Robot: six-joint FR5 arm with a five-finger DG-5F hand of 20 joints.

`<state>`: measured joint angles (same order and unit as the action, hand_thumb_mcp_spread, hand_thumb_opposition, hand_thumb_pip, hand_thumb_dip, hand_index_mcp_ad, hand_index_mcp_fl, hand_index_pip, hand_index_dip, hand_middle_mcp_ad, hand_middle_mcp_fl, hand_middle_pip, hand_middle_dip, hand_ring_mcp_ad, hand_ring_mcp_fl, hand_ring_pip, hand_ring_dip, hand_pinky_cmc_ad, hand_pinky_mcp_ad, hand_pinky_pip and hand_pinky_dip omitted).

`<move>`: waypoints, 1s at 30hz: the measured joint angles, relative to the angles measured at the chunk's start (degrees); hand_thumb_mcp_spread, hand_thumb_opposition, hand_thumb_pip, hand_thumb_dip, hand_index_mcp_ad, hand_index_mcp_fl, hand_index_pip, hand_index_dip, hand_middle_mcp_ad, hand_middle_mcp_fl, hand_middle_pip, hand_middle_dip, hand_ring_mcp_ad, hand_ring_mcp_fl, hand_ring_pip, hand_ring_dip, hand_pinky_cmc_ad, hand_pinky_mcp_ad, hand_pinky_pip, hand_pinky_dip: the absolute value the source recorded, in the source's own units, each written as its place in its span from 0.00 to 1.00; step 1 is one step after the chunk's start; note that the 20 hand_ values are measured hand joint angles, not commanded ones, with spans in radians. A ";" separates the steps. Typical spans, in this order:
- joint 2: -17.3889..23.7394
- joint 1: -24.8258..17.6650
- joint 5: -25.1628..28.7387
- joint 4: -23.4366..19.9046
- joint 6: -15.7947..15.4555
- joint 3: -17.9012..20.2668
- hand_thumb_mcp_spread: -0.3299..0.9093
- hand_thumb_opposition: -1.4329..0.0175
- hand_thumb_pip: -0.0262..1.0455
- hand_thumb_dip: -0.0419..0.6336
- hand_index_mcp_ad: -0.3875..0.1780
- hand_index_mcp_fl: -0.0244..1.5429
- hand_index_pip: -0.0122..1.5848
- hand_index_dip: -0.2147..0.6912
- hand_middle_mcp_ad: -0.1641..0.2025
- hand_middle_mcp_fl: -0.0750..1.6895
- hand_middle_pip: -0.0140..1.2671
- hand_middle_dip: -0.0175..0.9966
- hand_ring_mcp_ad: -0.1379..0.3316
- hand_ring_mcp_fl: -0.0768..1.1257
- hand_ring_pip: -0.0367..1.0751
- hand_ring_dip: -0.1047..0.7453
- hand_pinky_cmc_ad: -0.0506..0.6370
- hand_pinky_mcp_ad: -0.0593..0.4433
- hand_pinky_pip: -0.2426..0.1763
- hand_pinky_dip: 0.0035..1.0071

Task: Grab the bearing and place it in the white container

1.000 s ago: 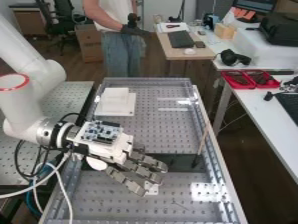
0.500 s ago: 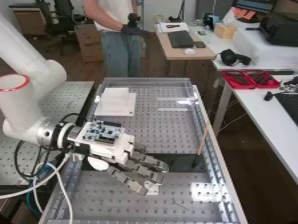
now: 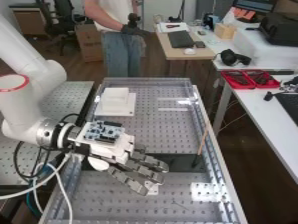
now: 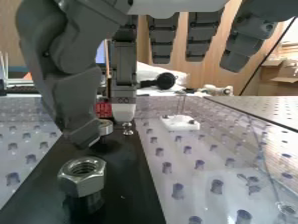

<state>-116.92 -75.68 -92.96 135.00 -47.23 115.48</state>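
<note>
Hand (image 3: 137,169) above black strip (image 3: 181,162), hex nut (image 4: 86,184) (silvery)

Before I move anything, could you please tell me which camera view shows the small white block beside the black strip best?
The wrist view: the small white block lies in plain sight there, with dark studs on it. The high view shows it as a pale patch, partly covered by the robot hand.
</note>
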 joint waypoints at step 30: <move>-0.06 0.07 -1.29 0.87 -0.79 -0.63 0.61 0.42 0.55 0.39 0.48 0.10 0.92 0.38 0.62 0.04 0.12 0.15 0.60 0.07 0.11 0.16 0.63 0.67 0.37 0.17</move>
<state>-116.98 -75.60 -94.24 135.87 -48.02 114.85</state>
